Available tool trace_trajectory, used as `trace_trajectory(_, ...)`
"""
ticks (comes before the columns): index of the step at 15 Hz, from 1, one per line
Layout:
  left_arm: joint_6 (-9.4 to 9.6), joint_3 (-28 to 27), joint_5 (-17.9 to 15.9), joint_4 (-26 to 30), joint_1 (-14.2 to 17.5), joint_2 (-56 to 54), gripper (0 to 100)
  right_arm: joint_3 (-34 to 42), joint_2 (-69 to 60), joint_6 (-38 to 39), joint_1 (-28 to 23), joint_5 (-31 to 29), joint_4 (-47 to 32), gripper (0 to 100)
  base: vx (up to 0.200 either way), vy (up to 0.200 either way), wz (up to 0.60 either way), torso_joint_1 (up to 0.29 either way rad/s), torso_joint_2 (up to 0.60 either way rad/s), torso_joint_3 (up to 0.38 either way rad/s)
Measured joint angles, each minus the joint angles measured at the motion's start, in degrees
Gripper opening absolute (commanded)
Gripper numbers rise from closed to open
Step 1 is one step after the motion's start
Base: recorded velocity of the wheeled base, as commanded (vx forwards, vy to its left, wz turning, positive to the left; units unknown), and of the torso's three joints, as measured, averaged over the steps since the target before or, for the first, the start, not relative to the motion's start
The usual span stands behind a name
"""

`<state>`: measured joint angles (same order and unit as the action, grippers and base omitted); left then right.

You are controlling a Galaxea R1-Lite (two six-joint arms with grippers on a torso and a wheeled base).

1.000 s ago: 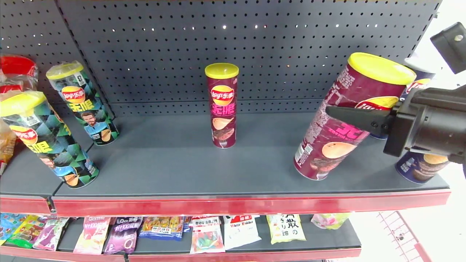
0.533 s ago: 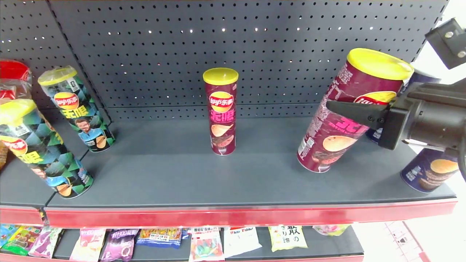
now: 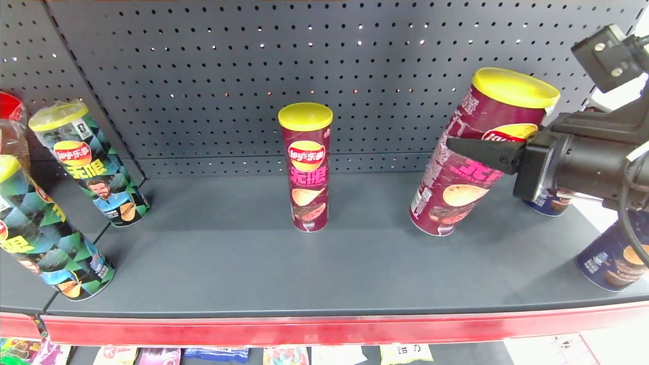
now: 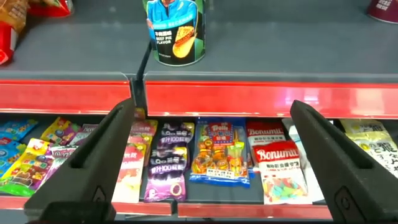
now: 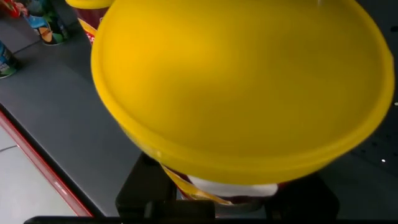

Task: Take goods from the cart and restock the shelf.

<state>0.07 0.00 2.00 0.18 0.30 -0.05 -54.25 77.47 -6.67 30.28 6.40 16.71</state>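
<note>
We are setting the tilted purple chip can [image 3: 456, 200] on the shelf [image 3: 228, 268], right of the upright purple can [image 3: 308, 172], our right gripper [image 3: 474, 149] squeezing it, so next we should stand it straight and let go.

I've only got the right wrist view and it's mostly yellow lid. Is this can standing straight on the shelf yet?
Observer: No. In the head view the maroon can in the right hand is tilted, with its lid leaning to the right. I cannot tell whether its base touches the shelf.
Operator: Anything close on my right?
Observer: A blue can stands on the shelf just behind the hand, partly hidden by it.
Operator: And my other arm?
Observer: The left hand is open and empty, facing the snack bags one tier down.
</note>
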Motion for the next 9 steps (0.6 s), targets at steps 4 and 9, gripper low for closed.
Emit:
trace_trajectory(4, 0.02, 0.0, -0.1, 0.0, 0.0, 0.1, 100, 0.0, 0.1, 0.0, 0.0, -0.1, 0.0, 0, 0.000, 0.000, 0.00, 0.000, 0.00, 0.000)
trace_trajectory(9, 2.74, -2.2, -8.9, -0.3, -0.3, 1.2, 100, 0.0, 0.1, -1.4, 0.3, -0.2, 0.0, 0, 0.000, 0.000, 0.00, 0.000, 0.00, 0.000)
